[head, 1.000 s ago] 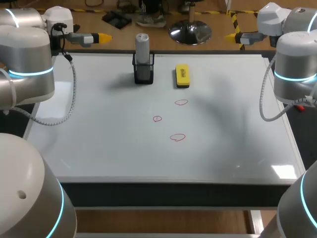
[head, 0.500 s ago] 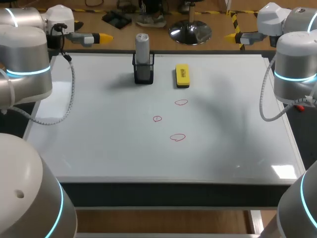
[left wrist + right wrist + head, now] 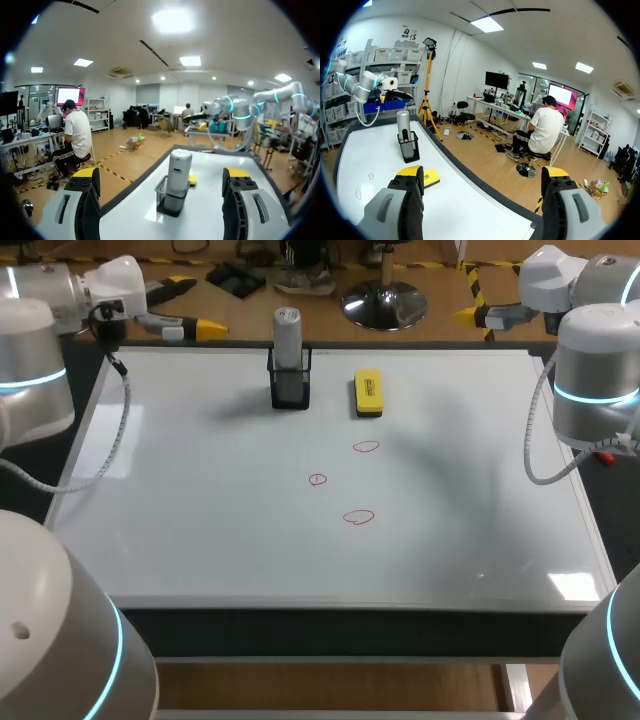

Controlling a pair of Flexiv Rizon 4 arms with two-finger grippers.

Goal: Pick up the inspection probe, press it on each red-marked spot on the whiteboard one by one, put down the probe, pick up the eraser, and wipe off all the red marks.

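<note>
The grey inspection probe (image 3: 287,332) stands upright in a black holder (image 3: 290,388) at the back of the whiteboard (image 3: 200,520). To its right lies a yellow eraser (image 3: 368,393). Three red marks (image 3: 366,447) (image 3: 317,479) (image 3: 358,517) are drawn mid-board. My left gripper (image 3: 190,308) is open off the back left corner. In the left wrist view its fingers (image 3: 161,174) point at the probe (image 3: 178,167), some way ahead. My right gripper (image 3: 470,313) hangs open beyond the back right edge; its wrist view (image 3: 482,172) takes in the probe (image 3: 403,125) and eraser (image 3: 431,176).
The whiteboard covers nearly the whole tabletop, with a thin frame (image 3: 560,420) around it. My arms' grey links stand at both sides (image 3: 40,370) (image 3: 595,370) and in the near corners. Nothing else lies on the board.
My left arm has swung its wrist, so the left gripper now angles toward the probe and both its fingers show. The right arm, probe, eraser and marks are unchanged.
</note>
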